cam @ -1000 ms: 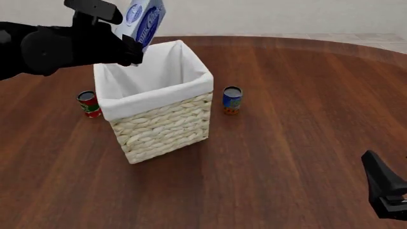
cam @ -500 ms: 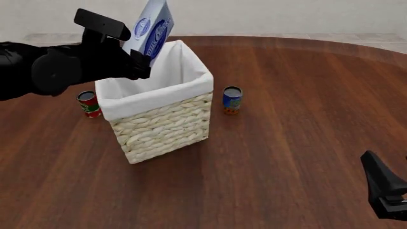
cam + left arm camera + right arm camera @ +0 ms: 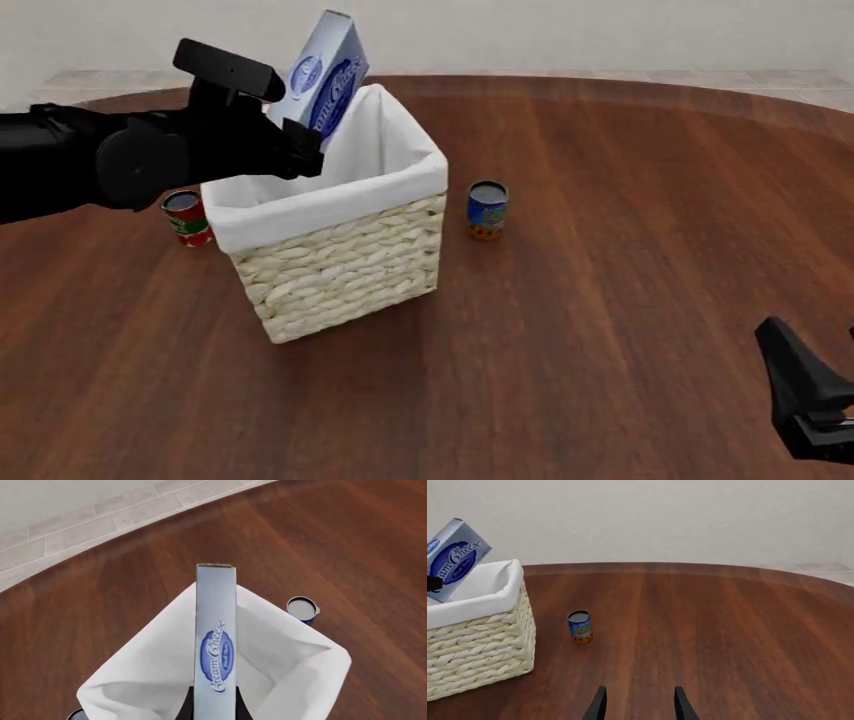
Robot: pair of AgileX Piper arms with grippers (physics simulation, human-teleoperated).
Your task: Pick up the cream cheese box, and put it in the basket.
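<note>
Two small cans stand on the brown desk (image 3: 601, 300) near the basket (image 3: 340, 260). A blue can (image 3: 487, 209) stands just past the basket's right corner, and a red can (image 3: 187, 218) stands close to its left side. Neither can touches the basket. To the right of the basket the desk is wide and bare, all the way to its round far edge. The basket's mouth is open, with white cloth folded over its rim.

The cream cheese box (image 3: 324, 78) is up in the air above the basket's back left part. Its low end dips just inside the rim. It does not touch the desk. Its long side runs up and down, and the top leans a little to the right. The flat face with the blue oval looks toward the front and the right.

The left arm reaches in from the left of the basket, almost level, over the basket's left rim. The left gripper (image 3: 296, 140) pinches the low end of the box between its fingers.

The right gripper (image 3: 637, 705) sits low, far to the right of the basket and nearer the front of the desk. Its fingers (image 3: 599, 706) are spread apart and hold nothing.
</note>
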